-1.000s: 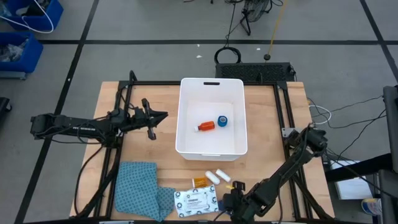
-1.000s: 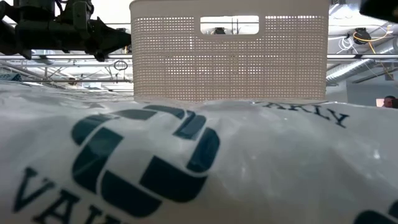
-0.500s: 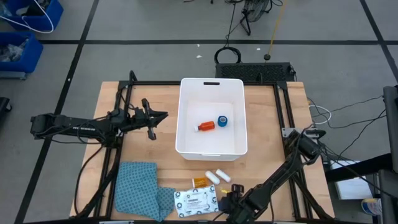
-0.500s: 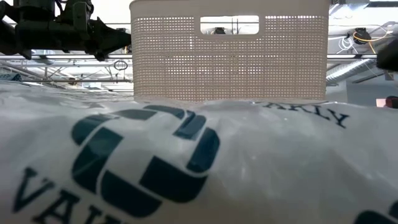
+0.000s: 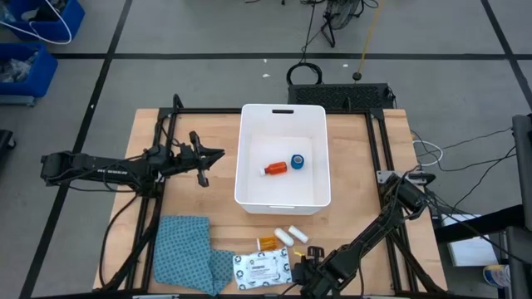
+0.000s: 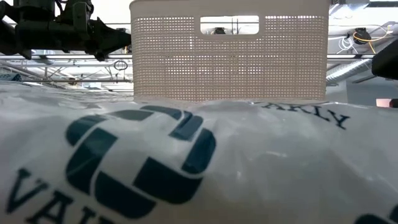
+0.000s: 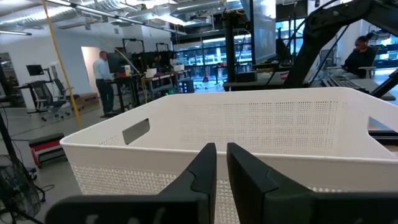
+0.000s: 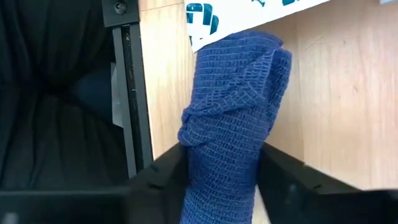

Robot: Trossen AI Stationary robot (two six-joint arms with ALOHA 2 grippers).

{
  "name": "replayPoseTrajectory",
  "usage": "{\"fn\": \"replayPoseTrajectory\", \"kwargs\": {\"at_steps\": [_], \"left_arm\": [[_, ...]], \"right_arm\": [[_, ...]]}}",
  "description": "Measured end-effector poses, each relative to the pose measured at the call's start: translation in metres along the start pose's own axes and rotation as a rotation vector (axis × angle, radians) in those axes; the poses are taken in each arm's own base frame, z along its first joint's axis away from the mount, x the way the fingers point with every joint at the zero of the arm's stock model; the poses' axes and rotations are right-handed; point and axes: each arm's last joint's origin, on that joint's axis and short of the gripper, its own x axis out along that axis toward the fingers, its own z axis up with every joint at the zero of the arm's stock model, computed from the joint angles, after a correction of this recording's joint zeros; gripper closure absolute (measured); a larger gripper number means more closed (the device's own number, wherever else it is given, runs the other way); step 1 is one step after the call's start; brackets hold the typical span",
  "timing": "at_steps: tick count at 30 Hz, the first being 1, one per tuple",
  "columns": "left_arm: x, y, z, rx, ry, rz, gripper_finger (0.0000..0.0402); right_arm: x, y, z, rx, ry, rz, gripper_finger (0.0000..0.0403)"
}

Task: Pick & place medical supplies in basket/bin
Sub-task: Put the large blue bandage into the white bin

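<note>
Now our right gripper (image 8: pixel 217 180) pinches the dark blue strip (image 8: pixel 233 118) to carry it into the basket (image 5: pixel 283 202). Our left gripper (image 7: pixel 216 163) waits beside the basket, fingers nearly together.

Grey workshop floor crossed by dark lines

A blue crate (image 5: pixel 37 33) stands at the far left corner of the floor; beyond the table (image 5: pixel 216 141) the room is wide and bright — desks (image 7: pixel 158 78), monitors (image 7: pixel 34 70), a standing person (image 7: pixel 101 73) and a seated one (image 7: pixel 360 53).
</note>
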Motion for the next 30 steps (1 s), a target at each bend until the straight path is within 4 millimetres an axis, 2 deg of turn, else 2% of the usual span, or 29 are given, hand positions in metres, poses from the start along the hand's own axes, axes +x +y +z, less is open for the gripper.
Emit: {"fn": "replayPoseTrajectory", "kwargs": {"at_steps": [4,7,12,16,22,26,30], "left_arm": [[0.000,0.000,0.000,0.000,0.000,0.000,0.0357],[0.000,0.000,0.000,0.000,0.000,0.000,0.0357],[0.000,0.000,0.000,0.000,0.000,0.000,0.0357],[0.000,0.000,0.000,0.000,0.001,0.000,0.0357],[0.000,0.000,0.000,0.002,0.005,0.000,0.0357],[0.000,0.000,-0.001,0.008,0.015,-0.001,0.0357],[0.000,0.000,-0.002,0.014,0.022,-0.002,0.0357]], "right_arm": [[-0.003,-0.001,0.002,-0.020,0.000,0.002,0.0332],[-0.012,-0.002,0.003,-0.041,-0.007,0.006,0.0359],[-0.052,-0.005,0.004,-0.039,-0.055,-0.003,0.0344],[-0.091,-0.008,0.008,-0.043,-0.179,-0.003,0.0328],[-0.143,-0.014,0.009,-0.099,-0.351,0.005,0.0343],[-0.169,-0.018,0.007,-0.130,-0.430,0.011,0.0345],[-0.183,-0.019,0.004,-0.175,-0.463,0.019,0.0344]]}}
